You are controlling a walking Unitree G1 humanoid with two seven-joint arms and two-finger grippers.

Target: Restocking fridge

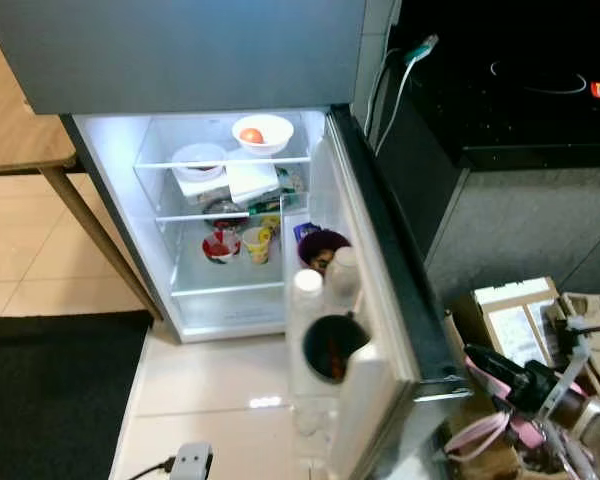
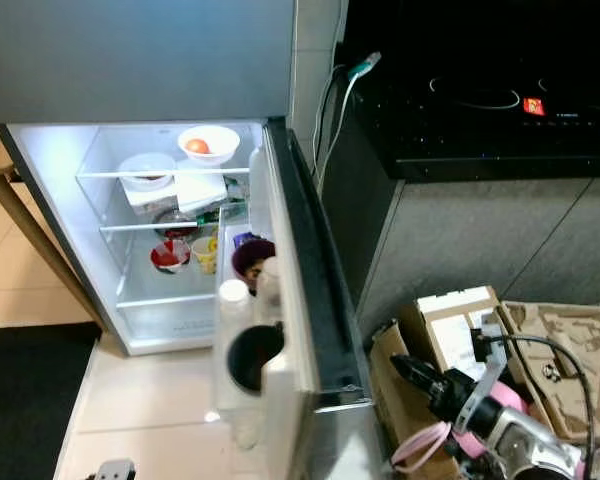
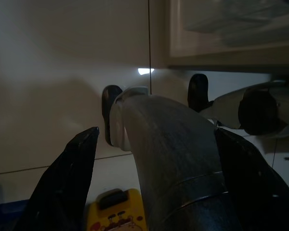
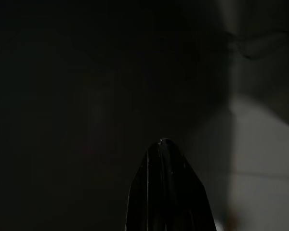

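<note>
Black right end effector (image 2: 405, 368), grip state unclear, sits beside open fridge (image 2: 160, 200).

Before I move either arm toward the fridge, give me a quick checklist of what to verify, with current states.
1. Fridge door open: ok, swung wide, interior lit.
2. Free shelf space: ok, the lower shelf has bare room beside the red and yellow cups.
3. Door rack space: not ok, white bottles and a dark container crowd it.
4. Item in the left gripper: cannot tell; its fingers stand apart around a silver robot part.
5. Right gripper state: cannot tell, view too dark.
6. Right arm clearance: not ok, it hangs low by cardboard boxes.
</note>
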